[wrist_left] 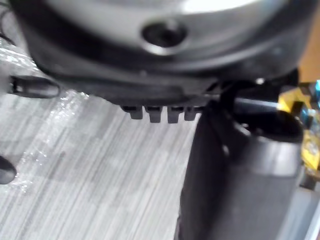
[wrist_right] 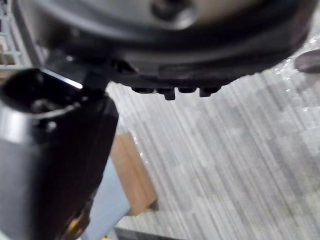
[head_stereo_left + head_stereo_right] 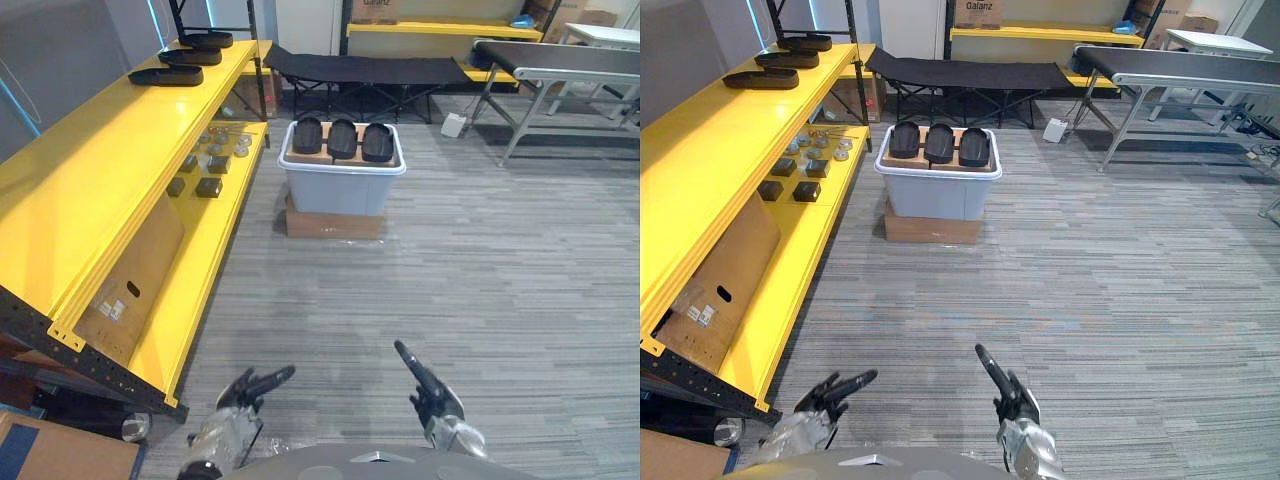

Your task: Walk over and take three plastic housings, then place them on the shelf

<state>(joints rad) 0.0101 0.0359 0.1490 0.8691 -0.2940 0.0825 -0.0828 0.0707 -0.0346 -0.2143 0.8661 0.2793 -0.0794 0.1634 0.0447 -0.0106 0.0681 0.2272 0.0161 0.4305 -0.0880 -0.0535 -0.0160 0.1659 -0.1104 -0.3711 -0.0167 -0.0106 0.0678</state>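
Running along the left side, the long yellow metal shelf [image 3: 110, 150] already carries three flat black oval pieces [image 3: 165, 76] on the far end of its top level. Small dark parts lie on the lower level.

Low in the head views, the left hand [image 3: 243, 392] hangs over the grey floor with its fingers loosely stretched out and nothing in it.

Well ahead, near the shelf's far end, a pale grey plastic bin [image 3: 340, 190] stands on a flat brown cardboard box [image 3: 333, 222]. Three rounded black plastic housings [image 3: 342, 138] lie side by side on a board across the bin's top, close together.

They look like thin moulded shells, so probably light and stiff, with smooth domed backs that could slip under the fingers. The safest hold seems to be across the narrow width, thumb on one long edge and fingers on the other, starting with an outer piece where there is room beside it.

The right hand [image 3: 432, 392] points forward with straight fingers, also empty.
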